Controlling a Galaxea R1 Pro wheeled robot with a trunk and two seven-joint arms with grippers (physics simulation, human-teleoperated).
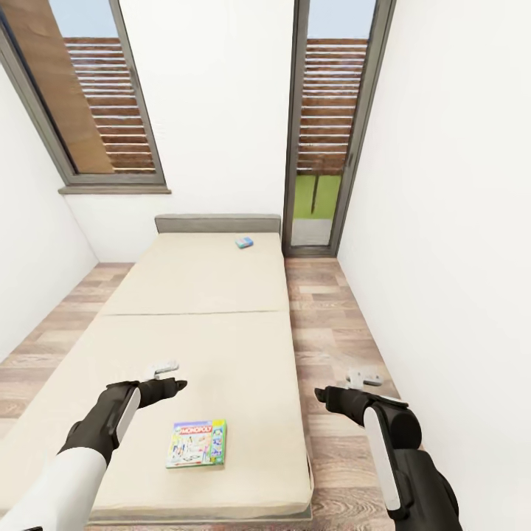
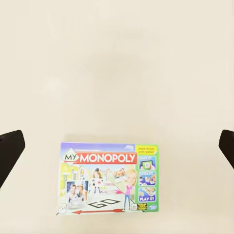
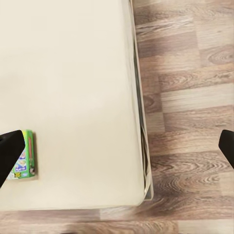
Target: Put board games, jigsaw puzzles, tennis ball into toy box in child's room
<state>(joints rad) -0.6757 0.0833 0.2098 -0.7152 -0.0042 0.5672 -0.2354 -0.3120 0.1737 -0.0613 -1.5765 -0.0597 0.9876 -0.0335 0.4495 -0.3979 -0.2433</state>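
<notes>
A white-walled room (image 1: 221, 88) with a wood plank floor (image 1: 332, 324) and two tall dark-framed windows (image 1: 324, 125) is seen from the head camera. Most of the floor is taken up by a low wide bed with a plain beige mattress (image 1: 199, 310), whose low grey headboard (image 1: 217, 223) stands against the far wall between the windows. A thin flat green-edged game box with a white, colourful Monopoly cover (image 1: 196, 443) lies flat on the mattress near the foot of the bed, towards the bed's right edge; in the left wrist view the same box (image 2: 109, 178) is seen whole from above, with bare mattress all round it. A second, small bright blue game box (image 1: 244, 242) lies far up the bed, just in front of the headboard and towards its right end. The left tool (image 1: 164, 366) hangs over the mattress, above and left of the Monopoly box and apart from it; its fingers are spread wide and nothing is held between them. The right tool (image 1: 363, 379) hangs over the bed's right edge, likewise spread wide and holding nothing; in its wrist view the corner of the bed (image 3: 73, 97) and a green edge of the Monopoly box (image 3: 24, 156) are seen.
</notes>
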